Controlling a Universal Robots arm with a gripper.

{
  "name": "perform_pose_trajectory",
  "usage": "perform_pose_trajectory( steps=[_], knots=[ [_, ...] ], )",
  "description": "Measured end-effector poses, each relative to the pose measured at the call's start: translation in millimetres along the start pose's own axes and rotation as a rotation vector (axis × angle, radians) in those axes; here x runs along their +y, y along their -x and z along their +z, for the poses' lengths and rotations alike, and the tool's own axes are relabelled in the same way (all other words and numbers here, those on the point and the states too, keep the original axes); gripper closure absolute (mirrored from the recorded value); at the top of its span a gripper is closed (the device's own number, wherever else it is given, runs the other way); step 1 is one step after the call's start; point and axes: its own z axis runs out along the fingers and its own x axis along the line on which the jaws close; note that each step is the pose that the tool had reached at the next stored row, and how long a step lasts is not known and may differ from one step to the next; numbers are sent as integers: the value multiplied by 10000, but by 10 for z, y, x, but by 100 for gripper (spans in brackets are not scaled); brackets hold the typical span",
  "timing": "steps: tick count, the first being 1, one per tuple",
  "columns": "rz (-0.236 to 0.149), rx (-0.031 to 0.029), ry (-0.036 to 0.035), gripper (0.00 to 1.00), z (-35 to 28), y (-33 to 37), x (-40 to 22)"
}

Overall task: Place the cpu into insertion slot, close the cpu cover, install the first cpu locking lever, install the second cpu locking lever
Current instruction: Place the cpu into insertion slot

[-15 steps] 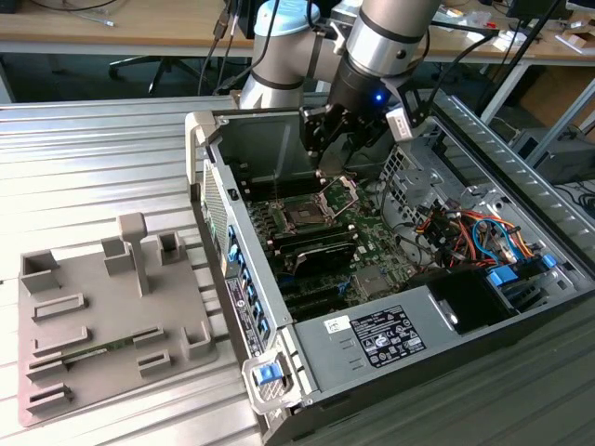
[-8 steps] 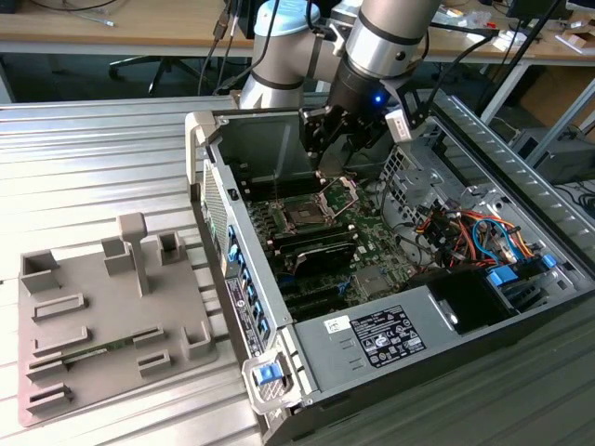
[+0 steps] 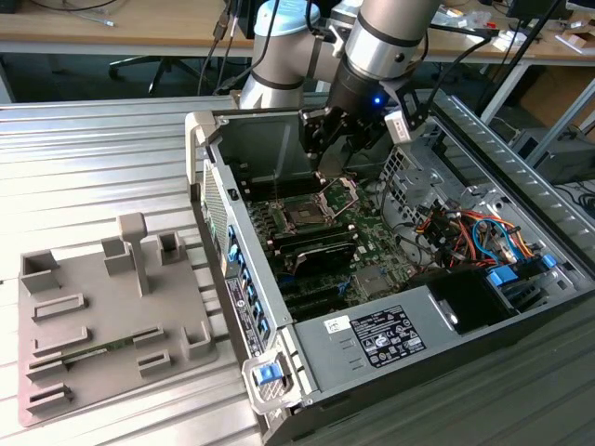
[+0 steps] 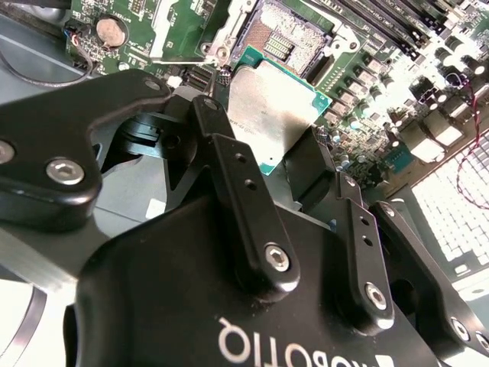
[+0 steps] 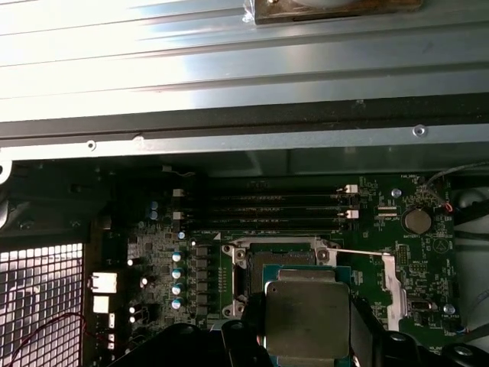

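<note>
My gripper point(image 3: 337, 149) reaches down into the open computer case and is shut on the cpu point(image 4: 267, 103), a silver-faced square chip with a green edge. Black fingers point(image 4: 229, 160) press on two opposite sides of the chip. In the first wrist view the cpu point(image 5: 308, 317) hangs just above the insertion slot point(image 5: 267, 264), partly covering it. That dark square insertion slot point(image 3: 302, 212) lies on the green motherboard point(image 3: 372, 232). The cpu cover point(image 5: 393, 279) is swung open at one side of the socket. A thin lever rod point(image 5: 359, 252) runs along the socket's edge.
The case walls point(image 3: 256, 139) close in around the arm. Long memory slots point(image 5: 263, 206) and a coin battery point(image 5: 417, 222) sit beside the socket. Coloured cables point(image 3: 469, 232) and a power supply point(image 3: 390, 334) are at the exterior view's right. A grey fixture tray point(image 3: 102, 307) lies outside the case.
</note>
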Motion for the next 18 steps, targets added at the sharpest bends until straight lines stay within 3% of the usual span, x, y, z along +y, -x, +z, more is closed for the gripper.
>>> perform_pose_trajectory(
  steps=[18],
  knots=[
    [1, 0, 0, 45, 44, -26, -5]
  ],
)
